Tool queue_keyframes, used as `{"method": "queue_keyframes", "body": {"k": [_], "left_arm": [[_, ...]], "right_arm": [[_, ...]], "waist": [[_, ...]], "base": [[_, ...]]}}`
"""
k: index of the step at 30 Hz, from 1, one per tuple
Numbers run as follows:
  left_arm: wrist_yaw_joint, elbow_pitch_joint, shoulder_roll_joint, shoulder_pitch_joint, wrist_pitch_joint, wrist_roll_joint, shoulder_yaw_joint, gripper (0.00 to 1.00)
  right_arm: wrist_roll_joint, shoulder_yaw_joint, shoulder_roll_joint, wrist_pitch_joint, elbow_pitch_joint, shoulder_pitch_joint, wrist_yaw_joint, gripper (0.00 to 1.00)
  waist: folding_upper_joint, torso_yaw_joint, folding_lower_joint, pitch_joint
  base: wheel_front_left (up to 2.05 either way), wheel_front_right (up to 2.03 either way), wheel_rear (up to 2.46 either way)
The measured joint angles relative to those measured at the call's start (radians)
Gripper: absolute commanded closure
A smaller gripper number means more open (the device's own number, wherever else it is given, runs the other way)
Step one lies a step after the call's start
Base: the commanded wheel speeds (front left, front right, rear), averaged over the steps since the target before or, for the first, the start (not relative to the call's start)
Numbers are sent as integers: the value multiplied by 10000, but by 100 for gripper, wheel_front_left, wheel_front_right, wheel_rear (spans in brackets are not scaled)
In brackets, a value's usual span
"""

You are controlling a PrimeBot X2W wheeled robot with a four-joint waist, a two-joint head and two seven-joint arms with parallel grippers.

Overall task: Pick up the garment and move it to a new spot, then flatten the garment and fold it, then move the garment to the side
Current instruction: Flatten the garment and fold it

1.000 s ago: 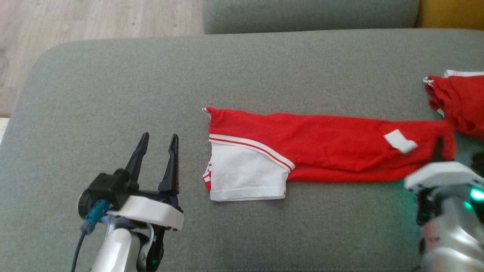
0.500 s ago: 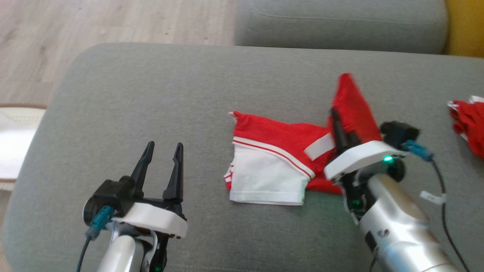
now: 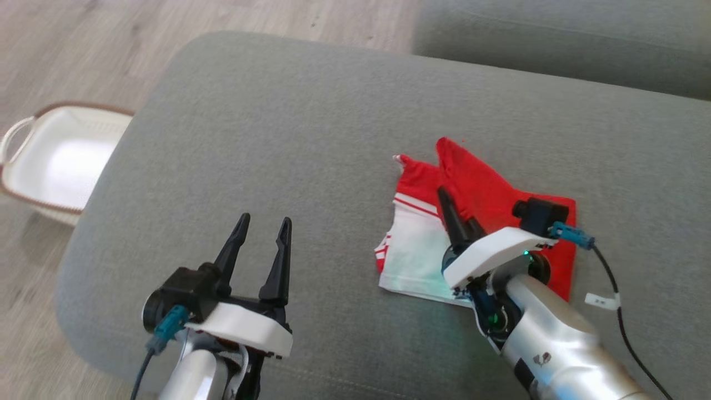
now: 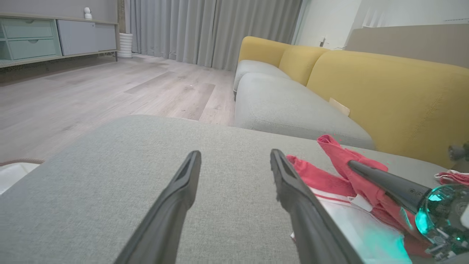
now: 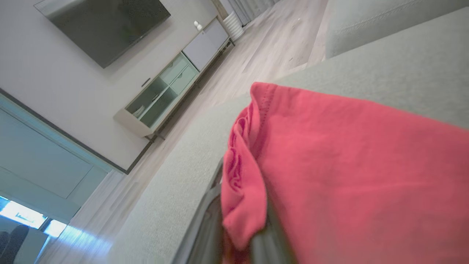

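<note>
Right gripper (image 3: 456, 214) is pinched tight on a red end of the red-and-white shirt (image 3: 414, 258), holding it raised over the white sleeve (presumably to lay it across as a fold). The shirt lies mid-way on the grey sofa cushion (image 3: 278, 139). Nearby, the left gripper (image 3: 265, 221) hovers spread wide, empty.

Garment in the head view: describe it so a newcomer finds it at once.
On the broad grey sofa seat cushion, look right of centre. The red fabric garment with a white, red-striped panel lies there, one red fold pinched in the right claw; the open left claw holds nothing.
</note>
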Motion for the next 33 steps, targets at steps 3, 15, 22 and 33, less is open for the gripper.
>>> {"method": "queue_keyframes", "body": {"k": [3,15,22,33], "left_arm": [[8,2,0,-1,0,-50,-82,0],[165,17,-2,-91,0,-144,-184,0],[194,-50,-2,-100,0,-144,395,0],[267,-548,-8,-213,0,-144,1097,0]], "right_arm": [[280,389,0,0,151,-5,0,100],[1569,2215,-48,0,-167,-26,0,0],[1743,2719,-40,0,-430,-594,0,0],[-5241,-2918,-77,0,-1388,-447,0,0]], "waist": [[0,204,0,129],[0,155,0,416],[0,-704,0,289],[0,-2483,0,-78]], "base": [[0,0,0],[0,0,0],[0,0,0],[0,0,0]]}}
